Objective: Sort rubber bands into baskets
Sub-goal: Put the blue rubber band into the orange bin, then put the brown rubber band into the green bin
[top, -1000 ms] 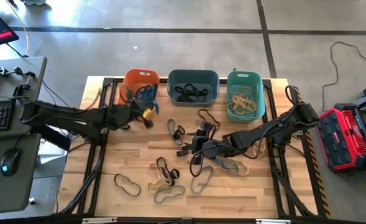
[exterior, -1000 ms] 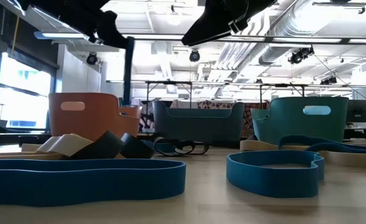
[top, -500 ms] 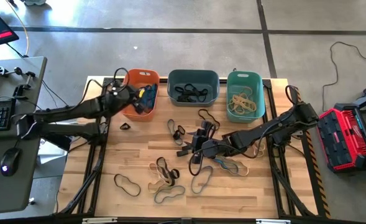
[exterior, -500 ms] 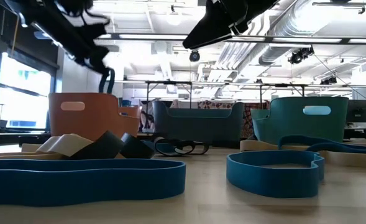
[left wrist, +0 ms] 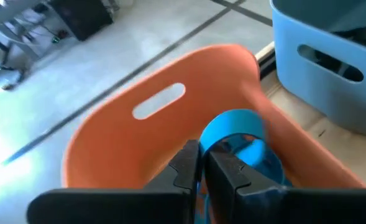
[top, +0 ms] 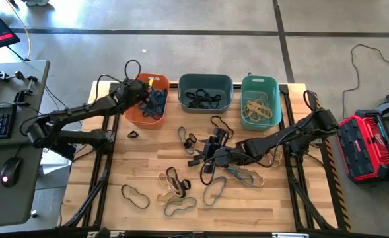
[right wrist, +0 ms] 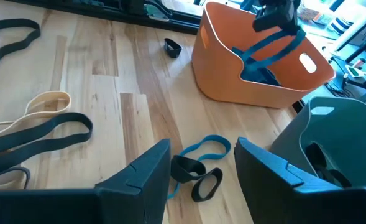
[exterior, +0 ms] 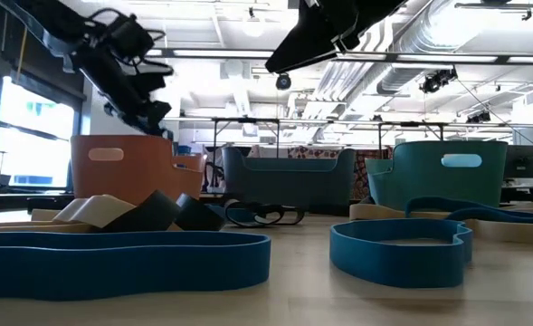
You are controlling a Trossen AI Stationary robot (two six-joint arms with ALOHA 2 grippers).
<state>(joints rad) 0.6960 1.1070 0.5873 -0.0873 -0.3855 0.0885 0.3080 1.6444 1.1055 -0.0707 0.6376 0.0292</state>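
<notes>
Your left gripper (top: 148,91) hangs over the orange basket (top: 138,111) at the upper left of the table in the high view, its jaws pinched narrow on a blue rubber band (left wrist: 235,134). In the left wrist view that band loops up between the two dark fingers (left wrist: 184,169) with the basket's orange wall and its handle slot behind it. From the right wrist view you can see the same blue band (right wrist: 271,46) dangling from the left gripper (right wrist: 276,15) down into the orange basket (right wrist: 232,78), where more blue bands already lie.

Your right gripper (top: 211,157) hovers well above the middle of the table (top: 141,165), jaws spread wide and holding nothing, with loose bands scattered around it. Just ahead of its fingers (right wrist: 142,171) lie a small blue band (right wrist: 201,148) and two small dark loops (right wrist: 195,174).

The slate blue-grey basket (top: 205,102) stands at top centre with dark bands inside; the teal basket (top: 259,110) stands to its right with tan bands inside. A small dark band (top: 133,134) lies alone below the orange basket.
</notes>
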